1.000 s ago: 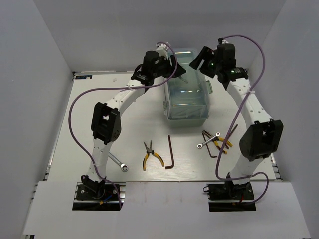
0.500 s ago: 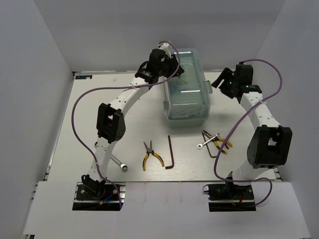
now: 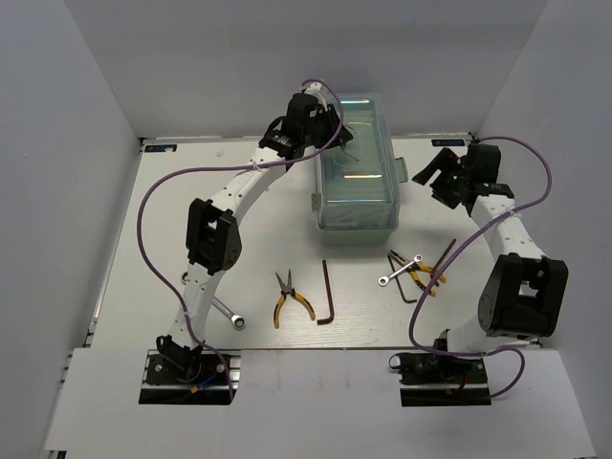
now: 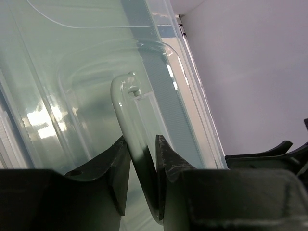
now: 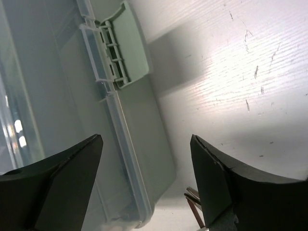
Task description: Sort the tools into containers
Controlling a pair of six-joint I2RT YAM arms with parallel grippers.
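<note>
Currently: toolbox [image 3: 359, 191] at 12 o'clock, left tool [image 4: 142, 154] pinching handle [image 4: 126, 110]; right tool [image 5: 147, 163] wide, empty; counter [image 3: 172, 220] open toward 9 o'clock; two wrenches [image 3: 234, 318], two pliers [image 3: 286, 290], three hex keys [image 3: 326, 287] near the 6 o'clock edge.

L jaws tight on lid handle [image 4: 124, 108]

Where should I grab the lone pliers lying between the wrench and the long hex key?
Take the pliers just behind the pivot, where the two yellow handles still run close together before they splay apart toward the arm bases. They lie flat on the table with the nose pointing away, so come straight down from above and close across the narrow width, side to side.
</note>
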